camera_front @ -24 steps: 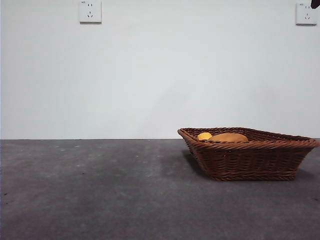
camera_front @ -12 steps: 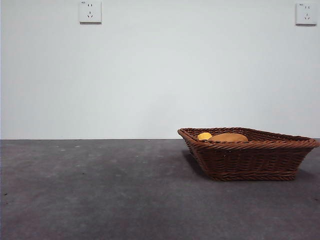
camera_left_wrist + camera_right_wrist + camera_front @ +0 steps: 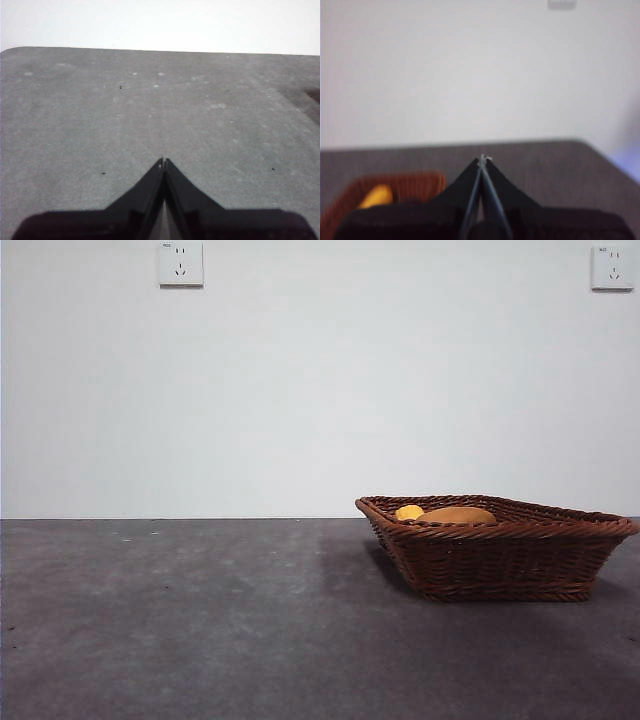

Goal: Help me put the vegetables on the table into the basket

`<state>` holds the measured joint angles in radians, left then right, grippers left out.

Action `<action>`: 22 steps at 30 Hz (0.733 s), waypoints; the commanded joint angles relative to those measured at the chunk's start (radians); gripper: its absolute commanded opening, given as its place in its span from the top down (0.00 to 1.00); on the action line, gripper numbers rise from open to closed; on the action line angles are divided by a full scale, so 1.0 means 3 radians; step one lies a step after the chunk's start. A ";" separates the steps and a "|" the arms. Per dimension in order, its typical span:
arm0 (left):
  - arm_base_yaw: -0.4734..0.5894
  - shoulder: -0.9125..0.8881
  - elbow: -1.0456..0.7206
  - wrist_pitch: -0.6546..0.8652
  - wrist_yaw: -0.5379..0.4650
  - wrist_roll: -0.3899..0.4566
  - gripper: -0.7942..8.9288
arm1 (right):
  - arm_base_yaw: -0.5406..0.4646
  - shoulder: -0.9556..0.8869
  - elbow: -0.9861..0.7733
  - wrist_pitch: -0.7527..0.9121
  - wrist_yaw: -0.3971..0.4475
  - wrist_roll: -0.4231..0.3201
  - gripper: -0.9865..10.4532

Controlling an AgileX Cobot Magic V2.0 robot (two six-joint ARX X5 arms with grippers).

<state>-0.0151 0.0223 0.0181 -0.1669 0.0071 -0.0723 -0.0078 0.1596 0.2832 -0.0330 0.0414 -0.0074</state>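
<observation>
Only the basket (image 3: 495, 547) stands on the table (image 3: 200, 620); its top lies open

My left gripper (image 3: 163, 161) has its two black jaws pressed together, tips meeting in a single point, and it grips nothing. I see my right gripper (image 3: 482, 159) in the same pose: jaws closed tip to tip, nothing between them, though its wrist picture is blurred. Neither of my arms shows anywhere in the front view, so I cannot describe their pose
</observation>
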 commanded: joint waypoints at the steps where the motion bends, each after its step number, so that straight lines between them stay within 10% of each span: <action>1: 0.0011 -0.0001 -0.0034 0.0006 -0.0001 -0.0017 0.92 | 0.0001 -0.0165 -0.0289 0.0005 -0.0058 0.0027 0.91; 22: 0.0011 0.0001 -0.0034 0.0009 -0.0001 -0.0017 0.92 | 0.0003 -0.0506 -0.0895 -0.0495 -0.0100 0.0275 0.91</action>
<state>-0.0151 0.0238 0.0181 -0.1673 0.0071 -0.0723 -0.0078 0.0105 0.0238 -0.1871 0.0097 0.0643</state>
